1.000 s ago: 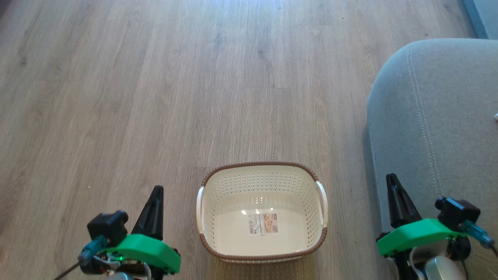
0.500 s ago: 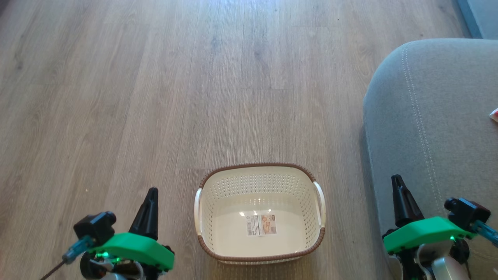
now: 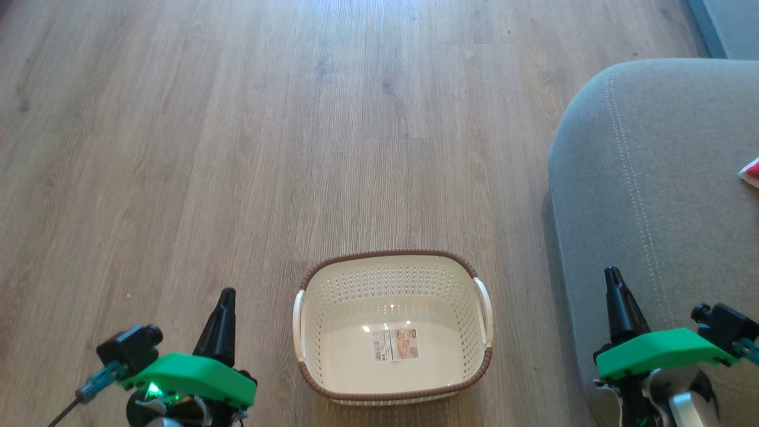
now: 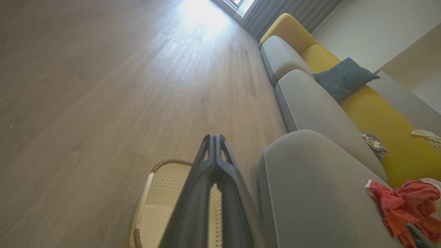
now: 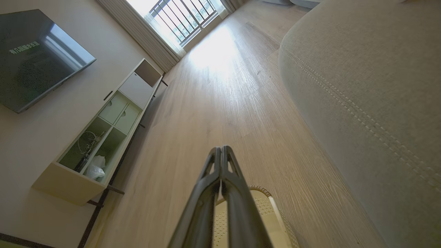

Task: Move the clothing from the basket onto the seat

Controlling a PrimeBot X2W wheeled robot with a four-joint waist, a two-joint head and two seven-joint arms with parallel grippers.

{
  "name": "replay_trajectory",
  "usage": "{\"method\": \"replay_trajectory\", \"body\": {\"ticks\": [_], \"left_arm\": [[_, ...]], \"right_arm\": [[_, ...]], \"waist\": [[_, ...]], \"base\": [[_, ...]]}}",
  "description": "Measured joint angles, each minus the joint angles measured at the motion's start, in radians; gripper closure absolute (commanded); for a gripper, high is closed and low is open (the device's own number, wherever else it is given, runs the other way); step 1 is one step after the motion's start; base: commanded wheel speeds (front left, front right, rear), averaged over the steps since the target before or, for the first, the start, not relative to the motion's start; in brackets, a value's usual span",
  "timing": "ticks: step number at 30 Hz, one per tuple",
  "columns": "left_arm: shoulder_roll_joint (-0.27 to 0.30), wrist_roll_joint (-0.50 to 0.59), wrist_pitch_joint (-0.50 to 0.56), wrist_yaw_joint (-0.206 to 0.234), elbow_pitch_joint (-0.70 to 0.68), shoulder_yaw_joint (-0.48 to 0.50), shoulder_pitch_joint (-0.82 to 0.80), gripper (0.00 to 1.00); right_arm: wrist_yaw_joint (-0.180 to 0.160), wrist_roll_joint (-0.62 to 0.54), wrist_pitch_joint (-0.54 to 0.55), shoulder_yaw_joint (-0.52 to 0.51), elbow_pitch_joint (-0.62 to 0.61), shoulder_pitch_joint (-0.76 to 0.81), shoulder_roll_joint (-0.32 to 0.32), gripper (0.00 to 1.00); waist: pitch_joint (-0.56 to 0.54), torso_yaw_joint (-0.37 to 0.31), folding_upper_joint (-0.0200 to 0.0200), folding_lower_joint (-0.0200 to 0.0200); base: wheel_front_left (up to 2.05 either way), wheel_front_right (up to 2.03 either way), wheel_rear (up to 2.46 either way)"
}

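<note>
**Red clothing cut off at the frame edge; both pairs of fingers pressed shut**

In the head view the left fingers (image 3: 226, 296) at the lower left and the right fingers (image 3: 612, 279) at the lower right each close to a single dark point and hold nothing. Their green housings are in full view above the bottom edge. In the left wrist view the left fingers (image 4: 215, 162) rise from bottom centre with tips touching and cover much of the basket (image 4: 155, 193). In the right wrist view the right fingers (image 5: 220, 172) are shut the same way and leave only a sliver of the basket (image 5: 265, 206) visible.

The head view shows the basket (image 3: 388, 254) whole at lower centre, on the wooden floor (image 3: 237, 148) between the two arms. It has cream perforated walls, a brown woven-look rim and a white handle on each side. A printed label (image 3: 395, 345) lies on its pale bottom, too small to read.

The seat (image 3: 652, 178) runs off the right and bottom edges. It is grey fabric with a rounded corner and a pale stitched seam.

In the head view the clothing (image 3: 752, 172) is just a red-and-white scrap at the right edge, lying on the seat. At the lower right of the left wrist view the clothing (image 4: 403, 210) is a crumpled bright red heap on the seat (image 4: 310, 193), with a white piece at its top. It is clipped by the frame, and I cannot tell how many pieces there are.
</note>
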Motion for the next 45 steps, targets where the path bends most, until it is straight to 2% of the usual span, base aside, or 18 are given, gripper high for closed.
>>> {"method": "replay_trajectory", "body": {"ticks": [45], "left_arm": [[0.001,-0.481,0.126,-0.053,0.016,0.091,-0.024,1.00]], "right_arm": [[0.000,0.447,0.131,-0.055,-0.015,-0.004,0.005,1.00]], "waist": [[-0.019,-0.038,0.0000,0.0000]], "base": [[0.00,0.00,0.00]]}}
